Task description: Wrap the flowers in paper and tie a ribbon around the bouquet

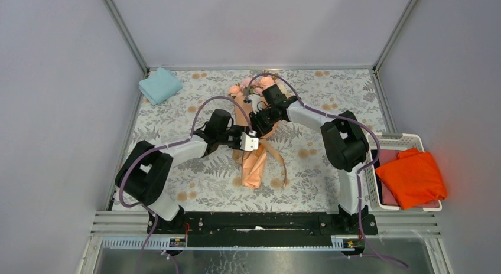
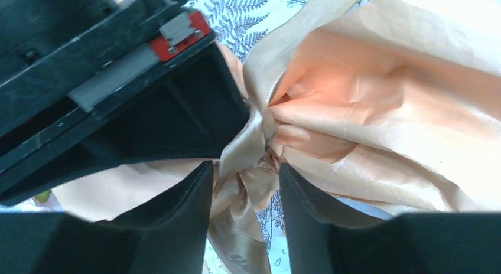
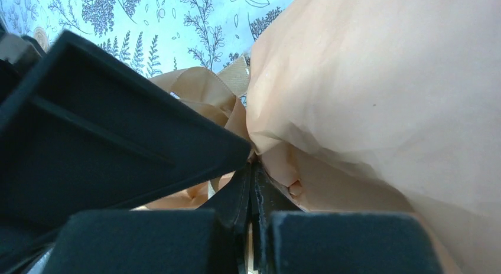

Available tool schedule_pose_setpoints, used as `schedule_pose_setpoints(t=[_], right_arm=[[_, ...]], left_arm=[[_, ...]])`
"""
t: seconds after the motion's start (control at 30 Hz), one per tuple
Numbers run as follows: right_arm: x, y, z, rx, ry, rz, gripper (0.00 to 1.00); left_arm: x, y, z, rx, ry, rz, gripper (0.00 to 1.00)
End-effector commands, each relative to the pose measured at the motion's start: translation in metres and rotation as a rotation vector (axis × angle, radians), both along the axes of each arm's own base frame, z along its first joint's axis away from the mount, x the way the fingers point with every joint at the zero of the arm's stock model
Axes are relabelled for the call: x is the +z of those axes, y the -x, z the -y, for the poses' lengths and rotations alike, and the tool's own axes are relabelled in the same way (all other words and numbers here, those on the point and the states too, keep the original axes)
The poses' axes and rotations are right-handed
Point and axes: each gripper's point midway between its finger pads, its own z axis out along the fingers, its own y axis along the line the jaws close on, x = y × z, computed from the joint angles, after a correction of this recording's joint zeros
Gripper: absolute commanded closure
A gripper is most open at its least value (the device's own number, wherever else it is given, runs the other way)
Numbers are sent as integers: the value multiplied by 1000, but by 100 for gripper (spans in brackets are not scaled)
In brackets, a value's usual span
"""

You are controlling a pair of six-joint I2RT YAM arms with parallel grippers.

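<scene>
While both arms crowd over the narrow waist of the bouquet (image 1: 241, 116), I'd say the wrapping is done and tying is the step in hand. From above, the bouquet lies on the leaf-print tabletop (image 1: 195, 179). The flowers (image 1: 251, 86) are beyond the right jaws, the paper (image 1: 254, 170) runs back past the left jaws, and a loose end of ribbon (image 1: 283, 162) trails beside it.

Seen from the left wrist, the left jaws stand partway apart and hold nothing. The ribbon's crossing sits just beyond their tips, and one strand drops through the gap, seemingly clear of both fingers (image 2: 177, 227). The right arm's finger comes in from the upper left, right against that crossing. Gathered paper fans out to the far side.

Seen from the right wrist, the right jaws are shut tight, their tips meeting where the paper is pinched in. I cannot tell whether a strand of ribbon is nipped between them. Folds of ribbon show just past the tips, partly behind the other arm's dark finger.

To my eye the next move falls to the left jaws. They should close on the strand hanging between them and draw it away from the waist. The right jaws should hold the crossing meanwhile, so the tie tightens rather than slips. The ribbon looks slick, so a shallow pinch could let it slide out.
</scene>
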Motion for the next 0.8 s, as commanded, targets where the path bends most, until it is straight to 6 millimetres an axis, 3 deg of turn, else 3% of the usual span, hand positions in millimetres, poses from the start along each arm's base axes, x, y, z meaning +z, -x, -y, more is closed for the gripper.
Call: schedule_pose_setpoints(t=[0.0,0.07,0.2,0.5,0.77], right_arm=[[33,-6,-7,-10,-52,72,98],[35,-5,-7,-11,-57,73,96],[35,-9,-5,-28,-43,84,96],[57,-29,3,-164,-116,90,100],[58,-22,6,-180,-123,76,100]], left_arm=[[2,-2,12,-37,22,52,55],[0,0,13,-48,18,55,65],[-1,1,11,-51,9,67,99],[-11,25,2,-154,-49,75,100],[-6,16,4,-121,-30,77,100]])
